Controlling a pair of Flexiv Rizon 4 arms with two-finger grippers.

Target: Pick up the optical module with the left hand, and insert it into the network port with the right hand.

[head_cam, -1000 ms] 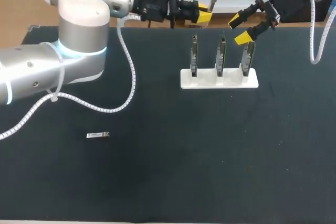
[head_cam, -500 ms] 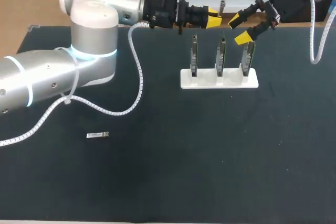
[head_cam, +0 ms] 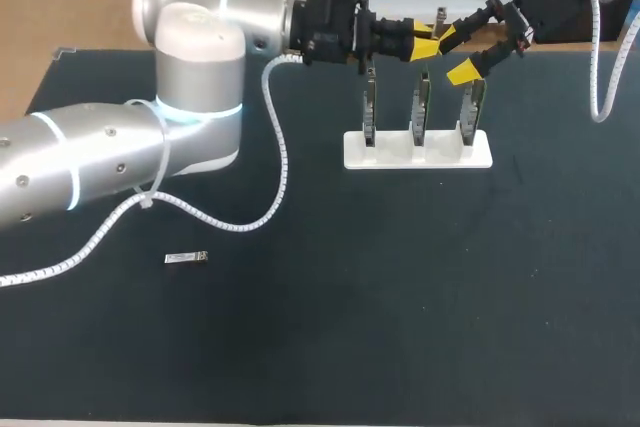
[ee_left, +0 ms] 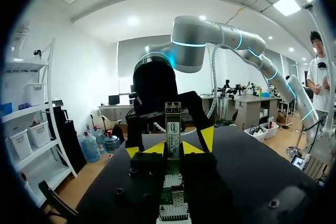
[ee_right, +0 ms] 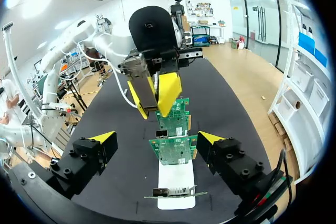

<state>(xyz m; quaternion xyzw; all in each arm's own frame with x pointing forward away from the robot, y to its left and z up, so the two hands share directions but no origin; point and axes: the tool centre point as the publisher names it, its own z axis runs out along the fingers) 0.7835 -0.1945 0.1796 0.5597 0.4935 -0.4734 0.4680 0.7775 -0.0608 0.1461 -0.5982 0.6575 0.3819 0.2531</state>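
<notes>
Black table (head_cam: 400, 327), far edge: the step in hand is judged to be the handover, left to right.

- The module (ee_left: 173, 124) is pinched upright in the left gripper (head_cam: 428, 37), with its top standing proud of the tips. It is held over the far edge, just behind the stand (head_cam: 400, 154) with its three cards (head_cam: 421, 107).
- The right gripper (head_cam: 457, 56) is spread wide and close beside the left one. In the left wrist view its tips are seen either side of the module. No contact can be made out.
- A second module (head_cam: 187, 258) is left lying flat toward the left edge, well apart, and is not needed now.

To be done well:
- The right fingers should be centred on the exposed part of the module, clear of the left pads, before they are closed.
- The flat faces should be gripped, not the edges, so that no twist is put in.
- The plug end must be left free. Which end that is cannot be told from here.
- The left grip should be released only once the right one is firm, then drawn back straight.
- Clearance over the card tops should be kept throughout.
</notes>
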